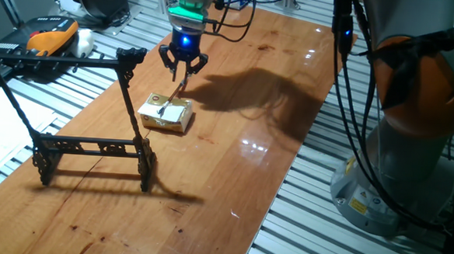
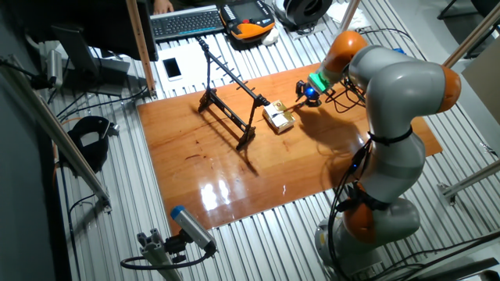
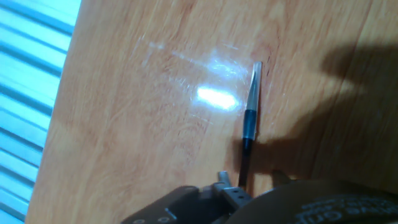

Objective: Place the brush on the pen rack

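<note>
My gripper [image 1: 183,70] hangs over the far part of the wooden table and is partly open around the brush [image 1: 174,93]. The brush is a thin stick that slants down from the jaws, and its lower end shows in front of a yellowish block [image 1: 167,114]. In the hand view the brush [image 3: 250,115] points away from the fingers [image 3: 227,186], with only bare table behind it. The pen rack [image 1: 94,145], a black metal frame with a top crossbar, stands to the left of the block and apart from the gripper. It also shows in the other fixed view [image 2: 230,94], left of the gripper [image 2: 301,91].
The yellowish block [image 2: 278,119] lies between the rack and the gripper. An orange and black device [image 1: 49,36] sits off the table's far left. A keyboard [image 2: 183,22] and a phone [image 2: 172,68] lie beyond the table. The arm's base [image 1: 412,152] stands at the right.
</note>
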`<state>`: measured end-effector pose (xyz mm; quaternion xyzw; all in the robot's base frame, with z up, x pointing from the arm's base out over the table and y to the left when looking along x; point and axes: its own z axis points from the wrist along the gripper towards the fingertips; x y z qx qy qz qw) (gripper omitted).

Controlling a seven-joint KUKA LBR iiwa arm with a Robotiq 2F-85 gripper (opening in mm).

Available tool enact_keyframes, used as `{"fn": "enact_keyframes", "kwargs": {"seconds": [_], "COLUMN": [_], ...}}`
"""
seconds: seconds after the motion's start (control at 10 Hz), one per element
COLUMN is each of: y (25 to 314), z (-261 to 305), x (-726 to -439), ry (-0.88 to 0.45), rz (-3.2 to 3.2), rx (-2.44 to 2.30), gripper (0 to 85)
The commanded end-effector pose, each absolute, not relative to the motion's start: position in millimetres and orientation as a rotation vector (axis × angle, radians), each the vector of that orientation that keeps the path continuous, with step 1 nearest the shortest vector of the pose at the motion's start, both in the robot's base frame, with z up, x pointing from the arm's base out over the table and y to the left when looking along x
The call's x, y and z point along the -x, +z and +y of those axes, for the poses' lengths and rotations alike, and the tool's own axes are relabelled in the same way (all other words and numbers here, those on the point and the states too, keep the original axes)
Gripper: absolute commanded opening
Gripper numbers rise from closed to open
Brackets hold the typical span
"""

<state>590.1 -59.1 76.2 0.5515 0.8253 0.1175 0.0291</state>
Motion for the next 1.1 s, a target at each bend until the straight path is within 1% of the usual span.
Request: {"fn": "enact_keyframes", "kwargs": {"seconds": [0.0, 0.2, 0.3, 0.8, 0.9, 1.0], "y": [74.5, 70.8, 71.1, 64.0, 62.6, 61.8], "z": [-55.6, -49.2, -51.0, -52.1, -51.6, -51.8], "x": [-590.9, -590.9, -591.4, -594.7, -595.4, -596.1], "ry": [0.335, 0.340, 0.379, 0.397, 0.395, 0.413], "rz": [2.515, 2.468, 2.472, 2.484, 2.480, 2.486], "rx": [-1.731, -1.792, -1.820, -1.829, -1.834, -1.852], "gripper": [51.0, 51.0, 34.0, 34.0, 51.0, 51.0]}}
